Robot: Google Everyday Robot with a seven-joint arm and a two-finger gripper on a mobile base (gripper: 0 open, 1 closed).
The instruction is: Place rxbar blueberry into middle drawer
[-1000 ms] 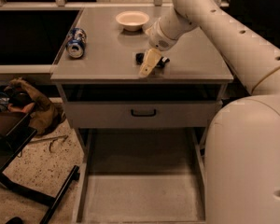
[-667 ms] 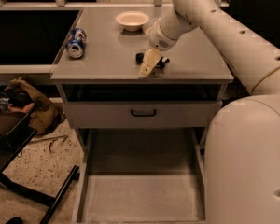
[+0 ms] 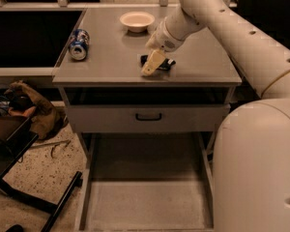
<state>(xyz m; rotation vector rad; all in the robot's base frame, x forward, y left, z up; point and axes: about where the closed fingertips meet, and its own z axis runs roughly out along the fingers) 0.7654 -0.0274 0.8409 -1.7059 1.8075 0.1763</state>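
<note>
Camera view: bent arm (image 3: pixel 217 21), end effector (image 3: pixel 152 65) at rxbar blueberry (image 3: pixel 166 63)

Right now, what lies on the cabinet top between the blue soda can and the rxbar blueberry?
Nothing: the camera view shows bare cabinet top between soda can and rxbar blueberry. The gripper is at the bar's left end.

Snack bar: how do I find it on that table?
Look at the grey table top. Near its front edge, at the robot's tool, lies the snack bar. It is small, flat and dark, unlike the round blue can and the pale bowl.
</note>
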